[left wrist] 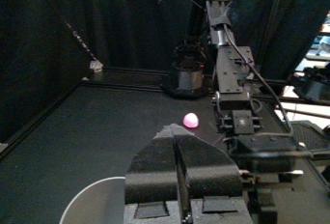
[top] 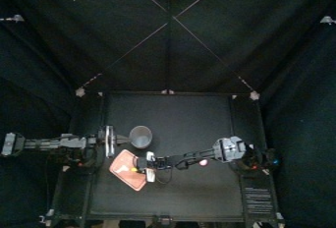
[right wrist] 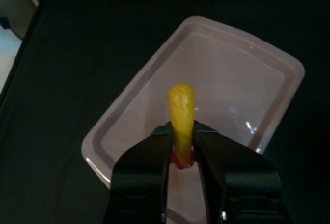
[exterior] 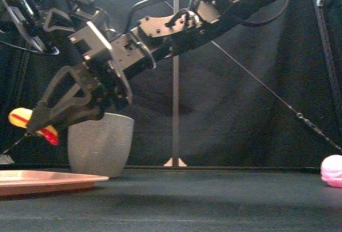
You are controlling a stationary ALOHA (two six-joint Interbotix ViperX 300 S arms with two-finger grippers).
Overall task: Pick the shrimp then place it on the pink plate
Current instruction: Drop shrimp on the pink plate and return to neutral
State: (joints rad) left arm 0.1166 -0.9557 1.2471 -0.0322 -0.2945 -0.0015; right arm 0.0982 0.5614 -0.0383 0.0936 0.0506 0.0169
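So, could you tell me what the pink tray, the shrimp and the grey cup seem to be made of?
The pink tray: likely plastic, smooth with a soft sheen and a moulded raised rim. The shrimp: probably glossy plastic or rubber, yellow with red parts; cannot say which. The grey cup: matte, no highlights, maybe ceramic or stone-look plastic.
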